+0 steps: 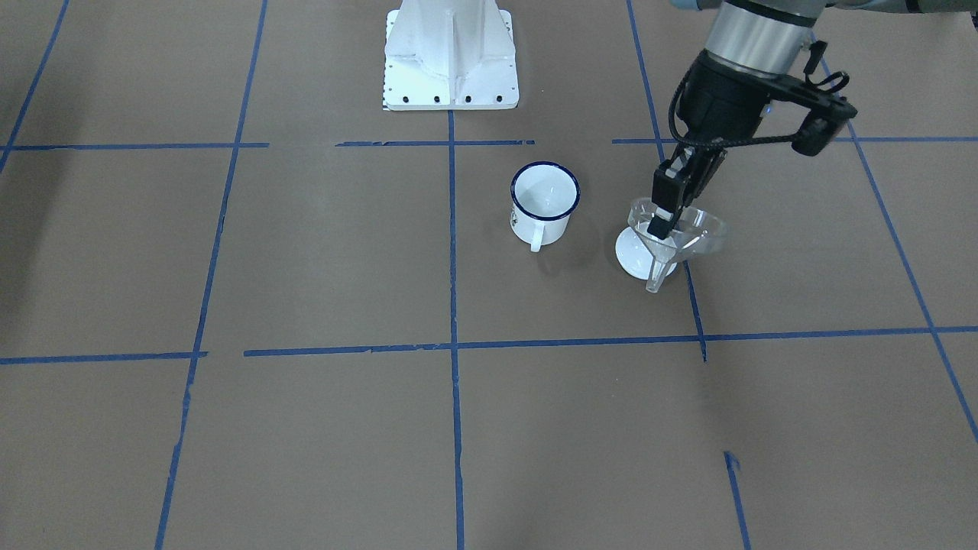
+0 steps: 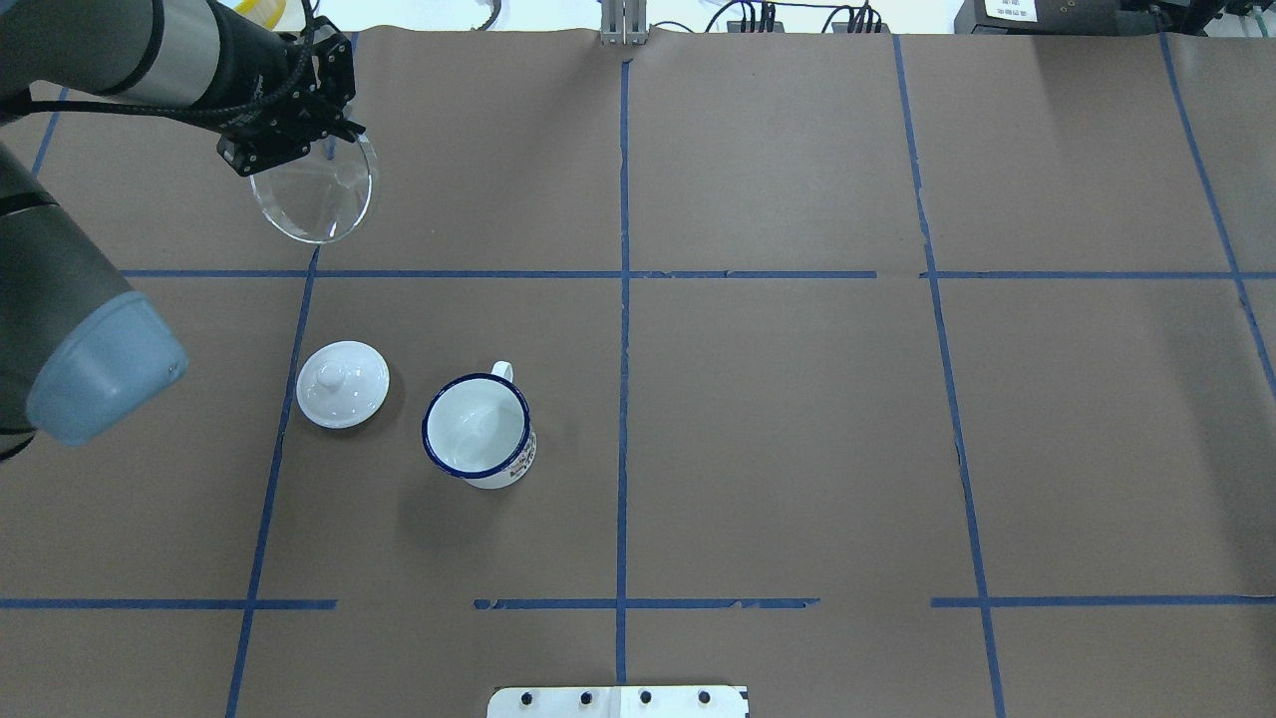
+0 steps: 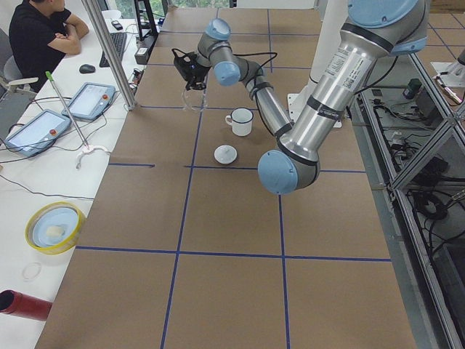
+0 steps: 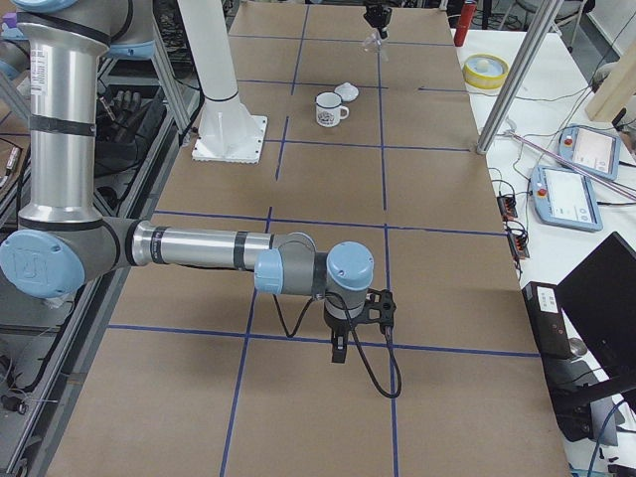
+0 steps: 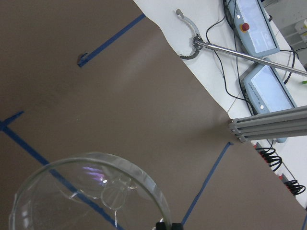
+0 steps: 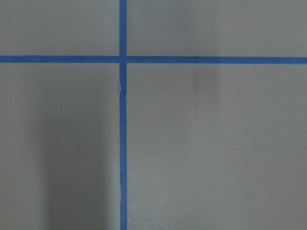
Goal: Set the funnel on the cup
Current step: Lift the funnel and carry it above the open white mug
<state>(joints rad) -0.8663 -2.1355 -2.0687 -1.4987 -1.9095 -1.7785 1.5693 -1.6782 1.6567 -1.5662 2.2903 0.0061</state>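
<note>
The clear cone-shaped funnel (image 1: 688, 233) hangs in the air, held by its rim, spout tilted down. My left gripper (image 1: 662, 215) is shut on the rim; from overhead the funnel (image 2: 317, 197) is at the far left, well beyond the cup. The rim fills the bottom of the left wrist view (image 5: 91, 196). The cup (image 1: 544, 200), a white mug with a dark blue rim, stands upright and empty on the table (image 2: 477, 429), apart from the funnel. My right gripper (image 4: 338, 350) shows only in the exterior right view, low over the table far from the cup; it is open.
A white round knobbed lid (image 2: 342, 384) lies on the table just beside the cup, partly behind the funnel in the front view (image 1: 630, 256). The robot's white base (image 1: 451, 57) stands near the cup. Blue tape lines cross the brown table. An operator (image 3: 40, 36) sits at the side desk.
</note>
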